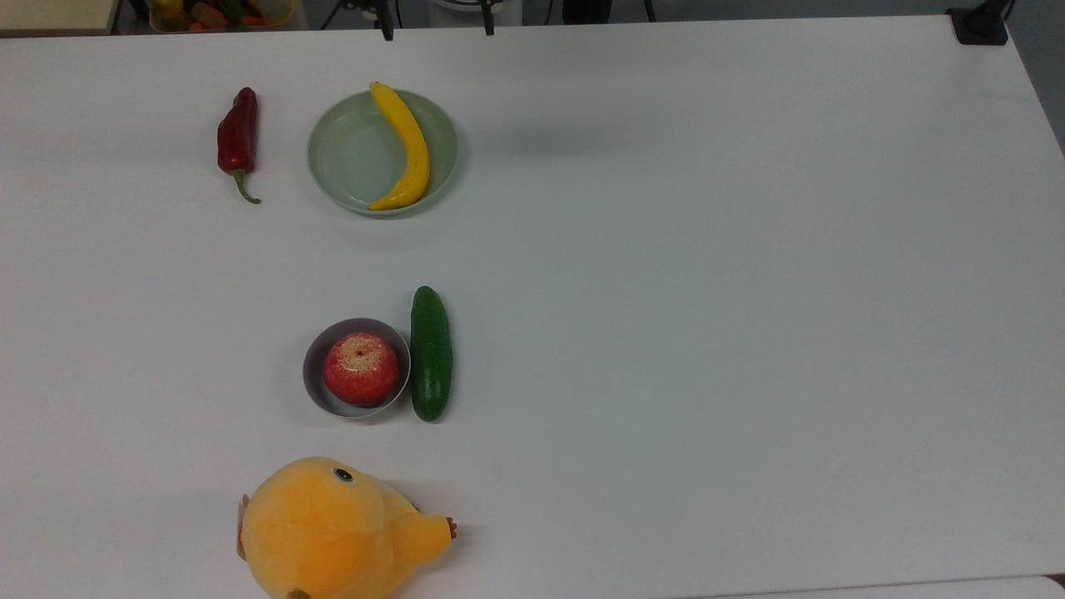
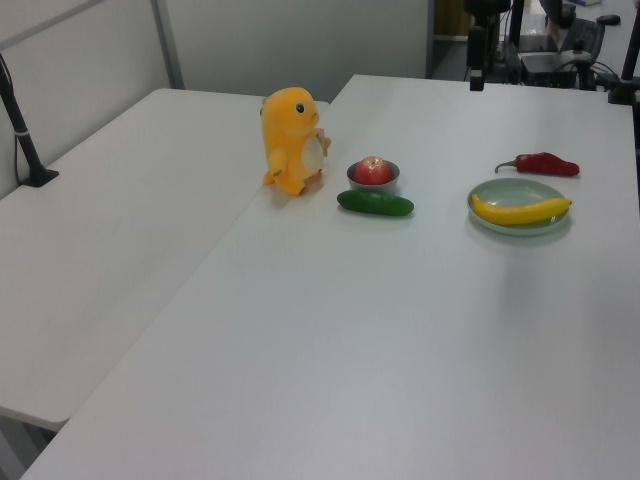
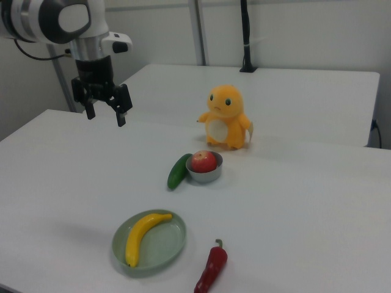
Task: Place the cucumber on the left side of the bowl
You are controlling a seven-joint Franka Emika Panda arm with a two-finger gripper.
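Observation:
The dark green cucumber (image 1: pixel 431 353) (image 2: pixel 375 203) (image 3: pixel 178 171) lies flat on the white table, touching the small grey bowl (image 1: pixel 312 366) (image 2: pixel 386 180) (image 3: pixel 205 175). It is on the bowl's right in the top view and on its left in the right view. A red apple (image 1: pixel 360 368) sits in the bowl. My gripper (image 3: pixel 105 117) hangs open and empty, high above the table's far edge and well away from the cucumber. In the top view its fingertips (image 1: pixel 387 33) poke in at the top edge.
A pale green dish (image 1: pixel 341 158) (image 3: pixel 168 247) holds a yellow banana (image 1: pixel 405 150). A dark red chili pepper (image 1: pixel 237 137) (image 3: pixel 211 270) lies beside the dish. An orange plush toy (image 1: pixel 333 528) (image 3: pixel 226 117) stands past the bowl. A second white table (image 2: pixel 110 220) adjoins.

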